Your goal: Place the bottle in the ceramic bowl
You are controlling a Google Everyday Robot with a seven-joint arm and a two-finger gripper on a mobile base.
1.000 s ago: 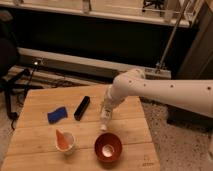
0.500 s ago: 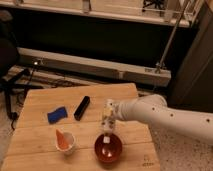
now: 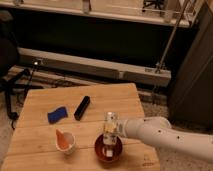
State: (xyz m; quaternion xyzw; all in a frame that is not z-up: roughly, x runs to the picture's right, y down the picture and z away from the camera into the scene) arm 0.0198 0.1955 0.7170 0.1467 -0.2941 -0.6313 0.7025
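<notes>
Here the hand [image 3: 110, 131] holds the bottle [image 3: 109, 142] upright over the ceramic bowl [image 3: 100, 150]

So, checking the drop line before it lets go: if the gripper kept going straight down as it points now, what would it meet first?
Most likely the ceramic bowl: the gripper hangs right above it, holding the bottle upright. Depth is unclear, so alignment is a judgement.

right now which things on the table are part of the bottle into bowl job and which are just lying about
In the job:
- bottle, held upright above the bowl
- ceramic bowl, near the table's front edge
- pincer, at the bottle over the bowl

Just lying about:
- black bar
- blue sponge
- white cup with orange content
</notes>
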